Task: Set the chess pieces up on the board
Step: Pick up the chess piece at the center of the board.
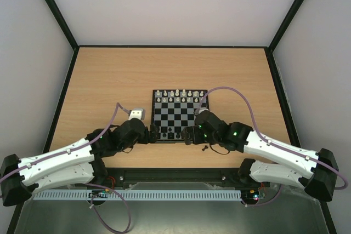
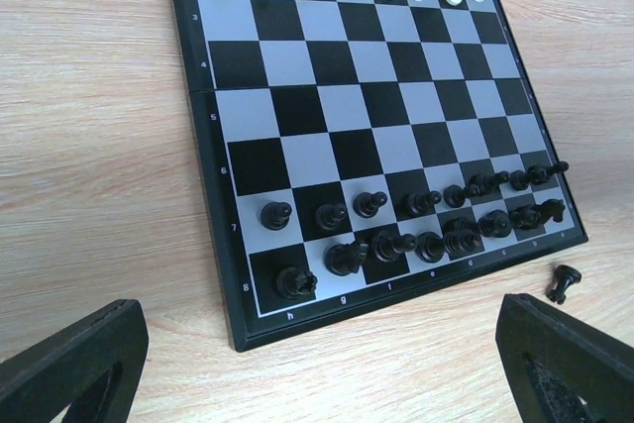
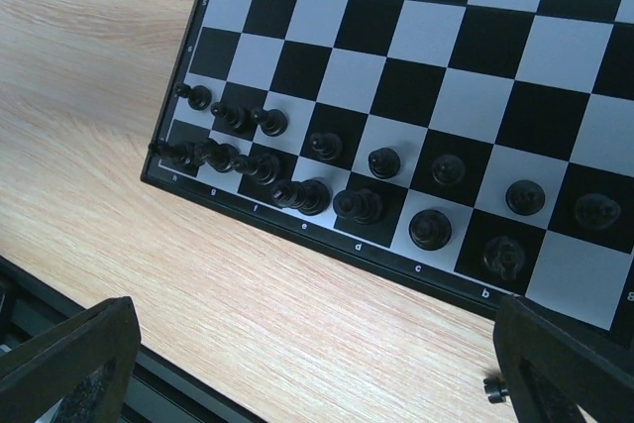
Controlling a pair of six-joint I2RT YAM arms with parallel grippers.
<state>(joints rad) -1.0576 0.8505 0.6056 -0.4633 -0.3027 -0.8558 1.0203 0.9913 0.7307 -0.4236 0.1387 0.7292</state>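
Plainly, with left gripper (image 1: 154, 133) and right gripper (image 1: 187, 135) both wide open and empty at the board's (image 1: 175, 114) lower edge mid-frame, reaching for the stray black piece (image 2: 563, 282) beside its corner could topple the packed black pieces (image 2: 426, 230).

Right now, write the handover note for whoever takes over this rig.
Left end effector: open, empty, low at the near left corner of the board.
Right end effector: open, empty, low at the board's near edge.
Small black-and-grey checked chessboard: mid-table.
Done: the tiny white chess pieces appear to fill the two far rows. The tiny black chess pieces fill the two near rows, except the near right corner square.
Left: one stray black piece lies on the wooden table just off that corner. It likely belongs on the empty square.
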